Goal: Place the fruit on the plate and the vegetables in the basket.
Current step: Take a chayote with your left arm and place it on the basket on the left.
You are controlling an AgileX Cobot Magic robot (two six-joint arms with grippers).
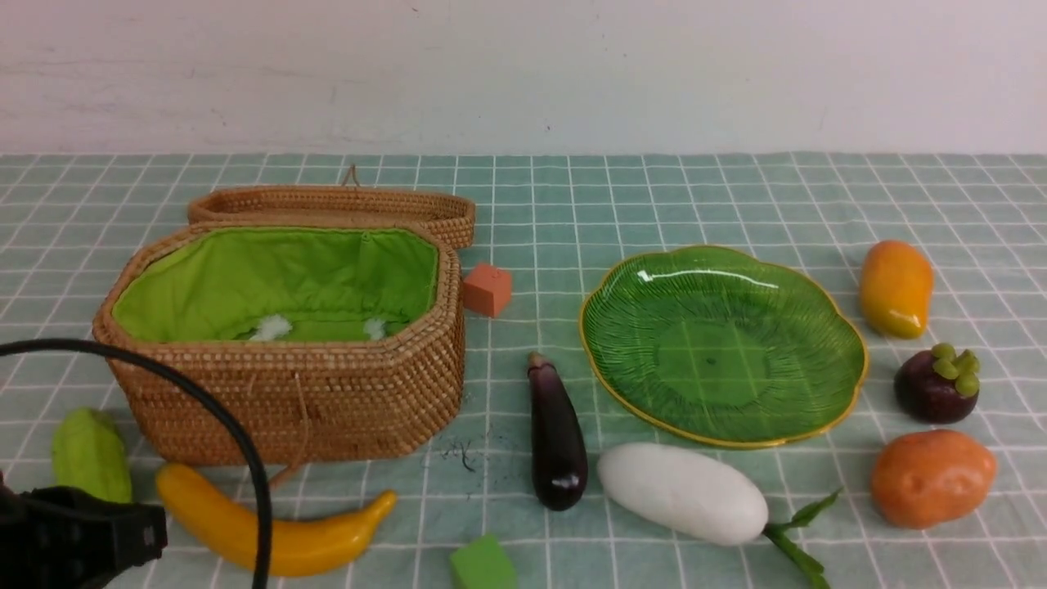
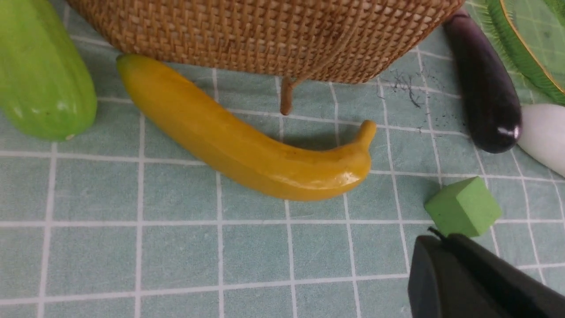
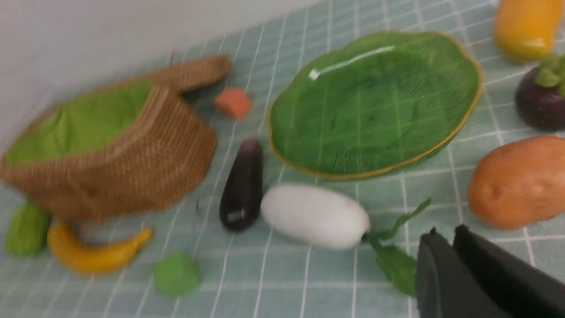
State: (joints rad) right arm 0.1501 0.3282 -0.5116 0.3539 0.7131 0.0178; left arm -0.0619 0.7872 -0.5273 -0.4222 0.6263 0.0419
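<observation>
The task looks to be at its start: no fruit is on the plate and no vegetable shows in the basket, so picking the first item seems the step in hand. The left gripper (image 2: 443, 237) is closed on nothing, touching none of the things, and would need to open before a pick. The right gripper (image 3: 448, 230) is narrow, its fingertips close together with nothing held; whether they fully meet I cannot tell.

Nearest the table's near edge is a green cube (image 1: 483, 563), which belongs to neither group. Toward the near left corner lies the banana (image 1: 278, 536), just in front of the basket, with the gourd (image 1: 92, 458) beside it. Toward the near right corner sits the potato (image 1: 932, 478); the radish (image 1: 683, 493) lies between it and the eggplant (image 1: 558, 438), leaves toward the near edge.

Farther in, the mangosteen (image 1: 936, 384) is toward the right edge. The basket (image 1: 286, 401) stands open on the left side, the plate (image 1: 712, 360) right of the middle, and the mango (image 1: 896, 288) beyond the mangosteen. An orange cube (image 1: 487, 290) is beside the basket, whose lid (image 1: 327, 204) lies toward the far edge.

The next move probably calls for opening a gripper above an item and squaring the fingers across its narrow side; the banana must cross to the plate.
</observation>
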